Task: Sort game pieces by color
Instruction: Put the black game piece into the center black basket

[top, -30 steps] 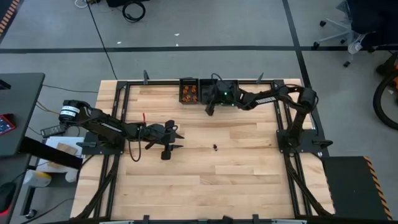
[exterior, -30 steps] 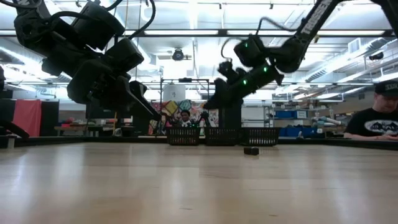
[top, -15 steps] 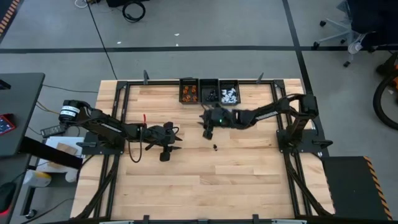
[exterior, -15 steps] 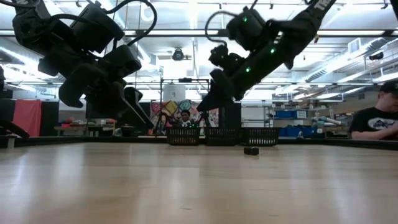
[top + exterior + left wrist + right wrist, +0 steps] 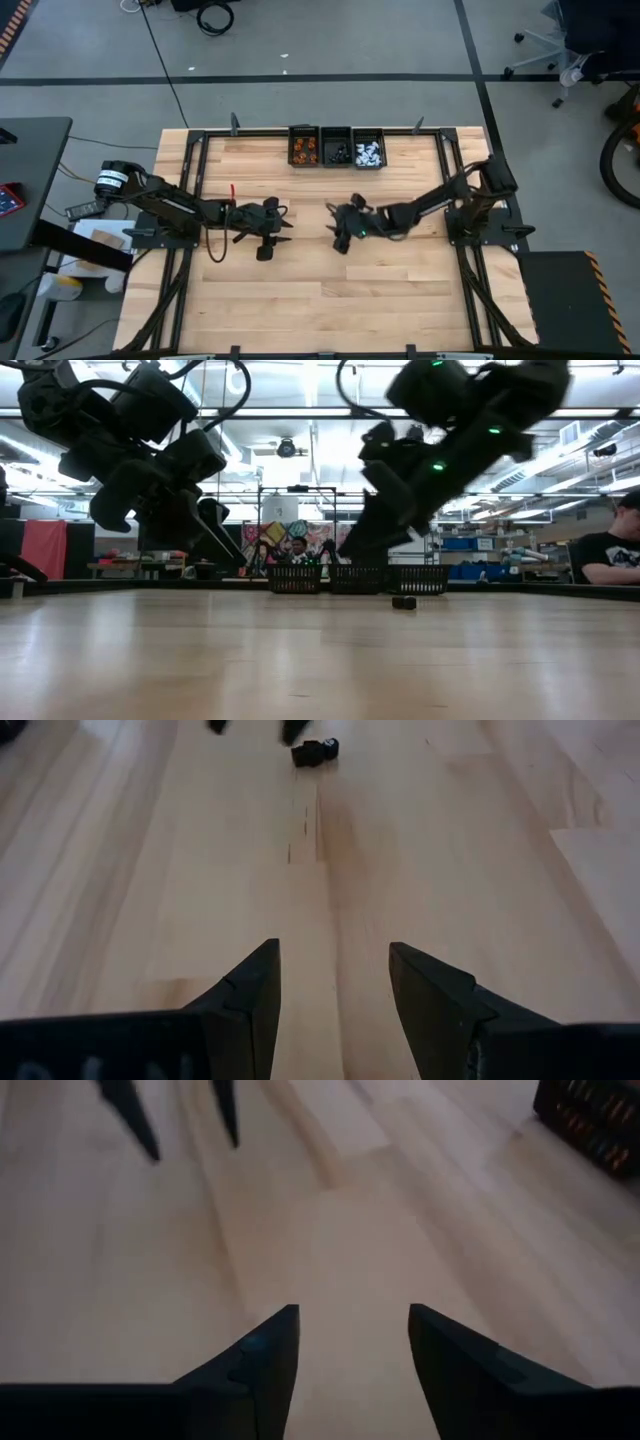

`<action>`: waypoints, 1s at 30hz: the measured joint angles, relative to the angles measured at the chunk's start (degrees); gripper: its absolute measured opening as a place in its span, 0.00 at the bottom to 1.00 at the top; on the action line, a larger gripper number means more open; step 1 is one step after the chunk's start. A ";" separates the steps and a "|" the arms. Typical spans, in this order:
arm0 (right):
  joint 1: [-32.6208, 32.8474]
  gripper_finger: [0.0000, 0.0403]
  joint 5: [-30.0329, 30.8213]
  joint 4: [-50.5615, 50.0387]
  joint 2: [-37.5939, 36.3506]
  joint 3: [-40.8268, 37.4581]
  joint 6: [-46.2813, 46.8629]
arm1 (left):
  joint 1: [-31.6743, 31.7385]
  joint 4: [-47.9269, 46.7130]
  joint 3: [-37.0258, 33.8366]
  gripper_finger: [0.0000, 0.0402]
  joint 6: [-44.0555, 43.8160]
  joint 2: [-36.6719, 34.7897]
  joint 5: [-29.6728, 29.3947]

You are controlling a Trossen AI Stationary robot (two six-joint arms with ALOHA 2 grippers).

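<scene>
One small black game piece (image 5: 403, 602) lies alone on the wooden table (image 5: 300, 290) near its middle, and it also shows in the left wrist view (image 5: 315, 752). In the high view my right gripper (image 5: 336, 228) hangs over it and hides it. That gripper is open, slants down, and has only bare wood between its fingers (image 5: 345, 1345). My left gripper (image 5: 287, 226) hovers open a little to the left, facing the piece. Three small black bins stand at the far edge, holding orange (image 5: 304, 148), black (image 5: 335, 150) and white (image 5: 368, 152) pieces.
A dark metal frame (image 5: 195, 190) runs around the table's edges. The two grippers face each other closely at mid-table. A person (image 5: 605, 560) sits beyond the far right corner. The near half of the table is bare wood.
My right gripper has swung from above the bins at the far edge toward the near edge and slightly left, sinking a little. It now hangs over the lone black piece at mid-table. The piece has not moved.
</scene>
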 joint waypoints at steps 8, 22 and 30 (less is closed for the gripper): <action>8.26 0.52 9.70 17.72 0.00 -10.38 -1.83 | 0.00 2.72 0.00 0.41 1.42 0.00 0.00; 4.82 0.52 -2.76 30.59 1.70 -18.07 -11.54 | 0.00 11.03 0.00 0.41 12.30 0.00 -0.02; 1.70 0.55 -11.07 33.99 5.52 -18.25 -12.82 | 0.14 15.07 0.00 0.41 20.64 0.00 -0.02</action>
